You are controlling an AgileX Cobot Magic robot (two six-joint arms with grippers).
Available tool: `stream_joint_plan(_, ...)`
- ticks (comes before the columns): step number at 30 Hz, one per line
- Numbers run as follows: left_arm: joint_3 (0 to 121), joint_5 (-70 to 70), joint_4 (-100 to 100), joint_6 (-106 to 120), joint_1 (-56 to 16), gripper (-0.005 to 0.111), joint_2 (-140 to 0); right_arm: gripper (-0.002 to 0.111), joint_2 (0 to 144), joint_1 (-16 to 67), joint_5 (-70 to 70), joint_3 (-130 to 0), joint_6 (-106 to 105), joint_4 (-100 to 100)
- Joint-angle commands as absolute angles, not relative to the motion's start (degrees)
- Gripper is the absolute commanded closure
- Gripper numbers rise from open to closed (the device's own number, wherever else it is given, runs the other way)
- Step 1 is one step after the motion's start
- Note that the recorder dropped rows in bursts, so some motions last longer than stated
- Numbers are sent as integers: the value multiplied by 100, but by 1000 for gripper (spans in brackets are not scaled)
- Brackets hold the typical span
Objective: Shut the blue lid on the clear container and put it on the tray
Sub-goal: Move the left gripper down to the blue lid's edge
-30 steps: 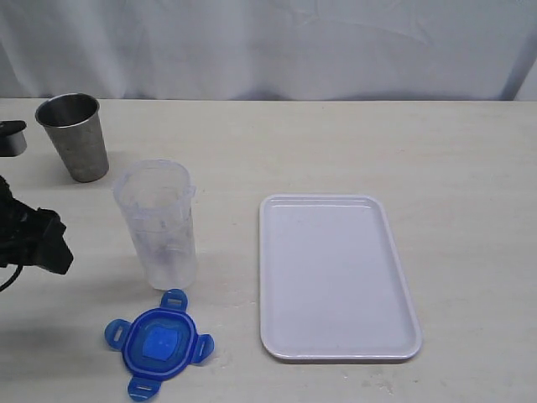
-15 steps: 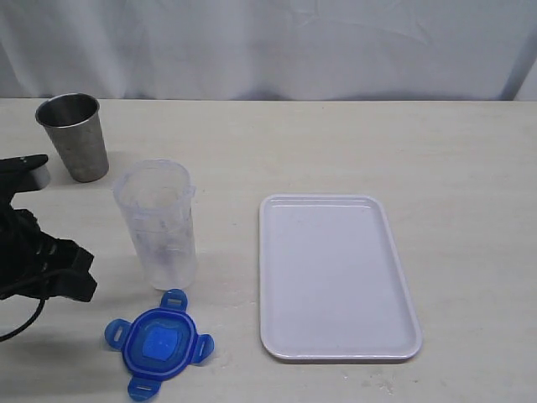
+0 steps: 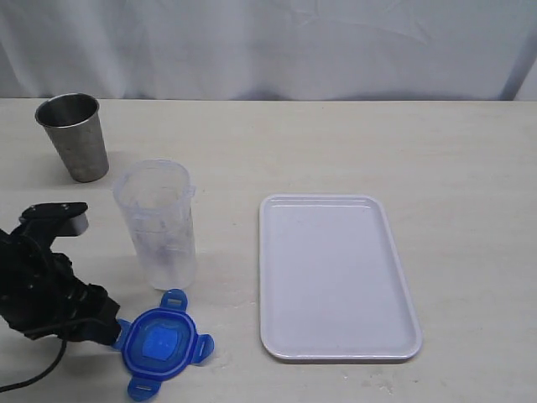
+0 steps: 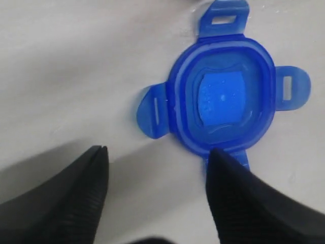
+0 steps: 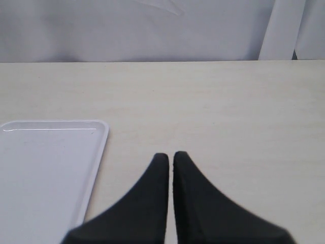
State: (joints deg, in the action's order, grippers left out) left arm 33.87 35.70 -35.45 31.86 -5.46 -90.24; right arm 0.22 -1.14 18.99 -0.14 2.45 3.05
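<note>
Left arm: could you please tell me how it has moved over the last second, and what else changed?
The left gripper moved down and rightward in the exterior view, reaching the blue lid; its jaws stand open beside it, nothing gripped yet. The lid, clear container, steel cup and tray stayed put.

The lid (image 4: 223, 99) lies flat on the pale surface (image 4: 76, 61), lighter square centre up, at about one o'clock ahead of the left gripper (image 4: 157, 152). The gripper's dark, ribbed fingers (image 4: 76, 203) stand wide apart, with bare surface between them. Three slotted tabs show whole. The fourth, nearest the gripper, is half hidden behind one fingertip, and whether they touch cannot be told.
</note>
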Motion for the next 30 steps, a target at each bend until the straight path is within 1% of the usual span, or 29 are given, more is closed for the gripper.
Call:
stream_joint_plan(1,3376,3203,-4307,4125,-671,53,-9412,104,0,-122,1831,0,208,341)
stream_joint_plan(12,3400,2683,-4471,4211,-671,53,-9836,104,0,-122,1831,0,208,341)
stream_joint_plan(21,3400,2926,-4619,4273,-671,53,-9836,104,0,-122,1831,0,208,341)
stream_joint_plan(26,3400,3074,-5361,5055,-671,53,-9836,104,0,-122,1831,0,208,341)
stream_joint_plan(30,3358,3027,-5402,5071,-671,53,-9836,104,0,-122,1831,0,208,341)
